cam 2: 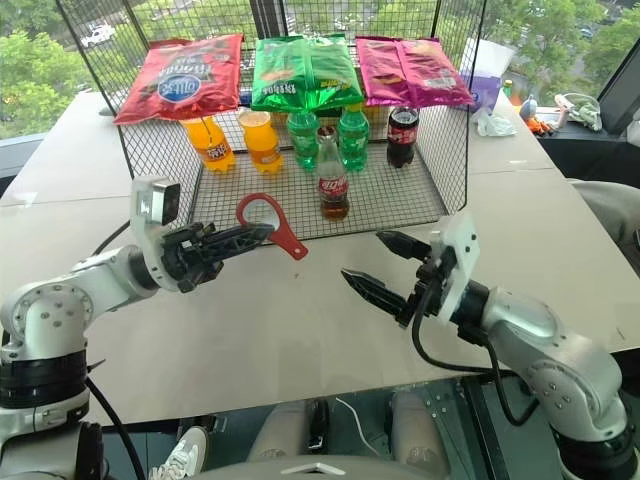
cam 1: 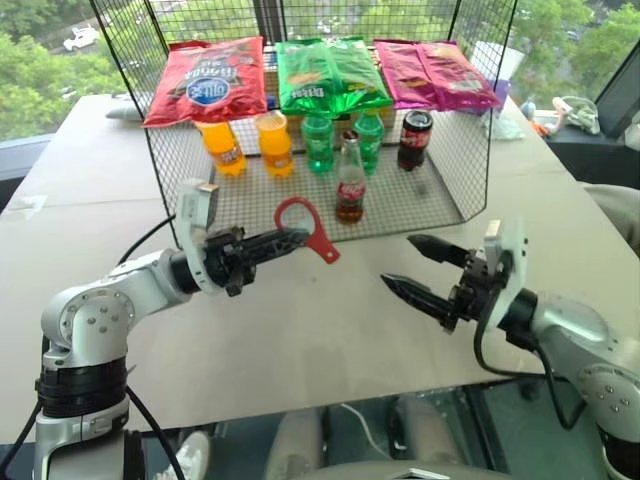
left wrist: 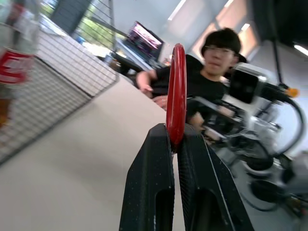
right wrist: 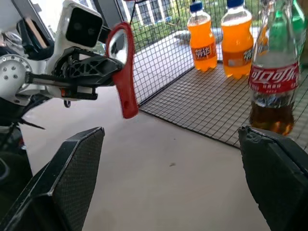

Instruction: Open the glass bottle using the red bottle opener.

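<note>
Left gripper (cam 1: 292,239), jaws clamped on the red bottle opener (cam 1: 303,227), held above the tabletop (cam 1: 300,330). Centre: the glass bottle (cam 1: 349,180) upright on the wire rack (cam 1: 440,190). Right gripper (cam 1: 420,268), jaws spread wide, empty.

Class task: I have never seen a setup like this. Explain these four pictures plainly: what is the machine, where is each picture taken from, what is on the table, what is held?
This is a two-armed robot. Two pictures come from cameras on its head, looking down over its arms; two come from cameras on its wrists. The left claw is shut on the red bottle opener. The right claw is open and holds nothing. On the table stands a wire rack holding the glass bottle, orange and green bottles and, on top, snack bags. A person sits beyond the table.
</note>
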Tool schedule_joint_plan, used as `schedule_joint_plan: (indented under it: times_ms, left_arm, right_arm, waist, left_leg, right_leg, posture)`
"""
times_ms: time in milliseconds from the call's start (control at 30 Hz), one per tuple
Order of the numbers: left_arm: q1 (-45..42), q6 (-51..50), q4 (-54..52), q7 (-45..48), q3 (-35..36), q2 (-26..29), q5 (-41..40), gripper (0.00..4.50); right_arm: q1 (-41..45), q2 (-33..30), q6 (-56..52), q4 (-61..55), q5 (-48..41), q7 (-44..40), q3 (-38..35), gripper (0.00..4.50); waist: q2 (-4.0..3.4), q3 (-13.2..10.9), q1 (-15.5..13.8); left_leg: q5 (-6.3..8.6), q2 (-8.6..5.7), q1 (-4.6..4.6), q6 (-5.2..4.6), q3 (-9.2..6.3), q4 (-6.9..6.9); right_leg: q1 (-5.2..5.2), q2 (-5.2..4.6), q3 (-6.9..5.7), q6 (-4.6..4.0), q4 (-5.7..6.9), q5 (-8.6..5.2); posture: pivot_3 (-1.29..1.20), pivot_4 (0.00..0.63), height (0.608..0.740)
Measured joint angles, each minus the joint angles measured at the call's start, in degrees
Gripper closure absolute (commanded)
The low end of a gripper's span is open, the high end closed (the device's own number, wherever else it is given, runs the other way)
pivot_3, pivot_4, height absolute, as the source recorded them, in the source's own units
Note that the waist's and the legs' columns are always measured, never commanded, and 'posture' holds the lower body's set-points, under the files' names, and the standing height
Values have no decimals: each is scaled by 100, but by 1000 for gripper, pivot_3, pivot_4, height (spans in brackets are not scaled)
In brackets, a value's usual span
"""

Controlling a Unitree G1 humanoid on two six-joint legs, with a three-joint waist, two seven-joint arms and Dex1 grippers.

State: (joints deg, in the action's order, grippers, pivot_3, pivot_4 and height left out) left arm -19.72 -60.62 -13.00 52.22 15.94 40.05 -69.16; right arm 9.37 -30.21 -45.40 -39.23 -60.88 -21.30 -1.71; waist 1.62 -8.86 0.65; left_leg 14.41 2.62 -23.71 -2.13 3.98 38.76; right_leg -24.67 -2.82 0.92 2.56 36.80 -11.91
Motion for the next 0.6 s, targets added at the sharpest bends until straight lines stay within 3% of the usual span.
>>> schedule_joint_plan:
  times_ms: [233,600]
  left_arm:
    - [-267,-280,-1,135,-338,-24,-213,4437]
    - [-399,-258,3,252,-527,-67,-180,4437]
  right_arm:
    - [552,116,-624,428,-1371,396,35,0]
    - [901,-191,-1084,695,-1854,44,273,0]
  waist:
    - [-1,-1,0]
    - [-2,-2,3]
  left_leg:
    - [1,-2,-6,-1,0,-2]
    - [1,-1,-6,-2,-2,-1]
  right_leg:
    - [-2,1,2,1,-3,0]
    - [-3,2,3,0,-3,0]
  posture:
    - [0,150,740]
    - [0,150,740]
